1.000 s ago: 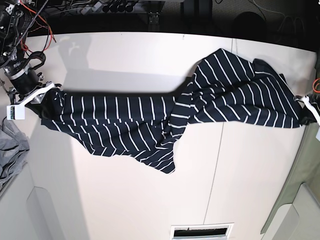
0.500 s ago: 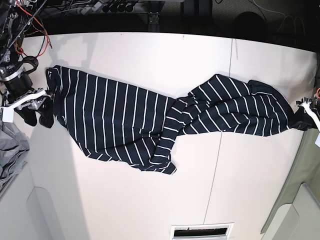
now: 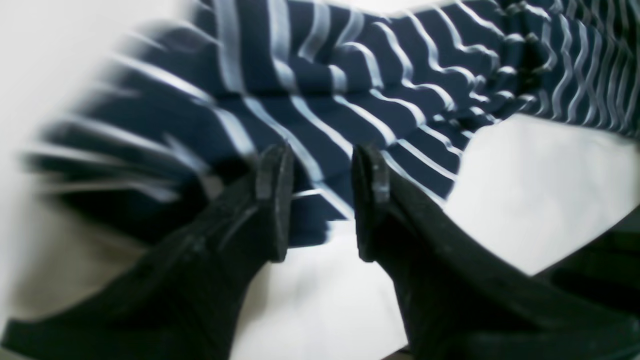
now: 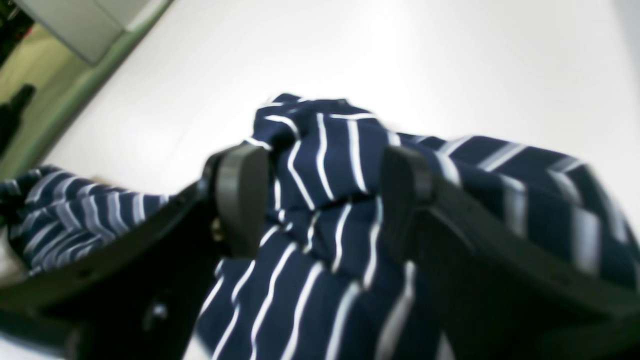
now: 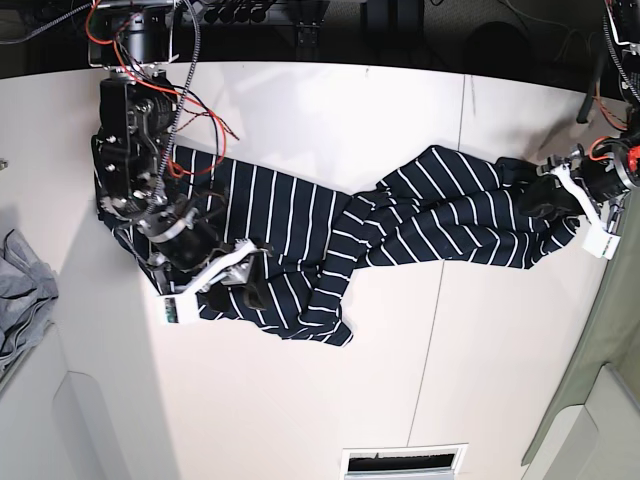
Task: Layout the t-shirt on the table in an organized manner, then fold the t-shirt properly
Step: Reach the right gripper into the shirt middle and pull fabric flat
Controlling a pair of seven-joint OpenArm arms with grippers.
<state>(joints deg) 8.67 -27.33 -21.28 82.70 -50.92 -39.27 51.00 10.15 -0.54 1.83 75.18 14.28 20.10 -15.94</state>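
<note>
**A:** Well, nearest the base camera the bench [image 5: 300,420] is bare white. Where does the t-shirt [image 5: 400,215] lie?

**B:** Across the middle, stretched side to side but twisted at its centre, with a rumpled lower flap hanging toward the camera. It is far from flat.

**A:** And the right gripper [image 5: 245,272]?

**B:** It sits over the shirt's end on the base view's left. In its wrist view the fingers [image 4: 240,200] stand apart with striped cloth bunched between them, not pinched, so I read it as having no hold.

**A:** The left gripper [image 5: 548,195]?

**B:** At the opposite end, near the bench's far side edge. Its fingers [image 3: 274,200] are apart too, hovering well above the hem; cloth shows through the gap.

**A:** What could go wrong?

**B:** I'd judge the twist to be the main risk. If either side closes on a bunched wad instead of a single edge, pulling would tighten the knot, not spread it. The left end also lies close to the edge, so a careless tug could drag cloth off.
</note>
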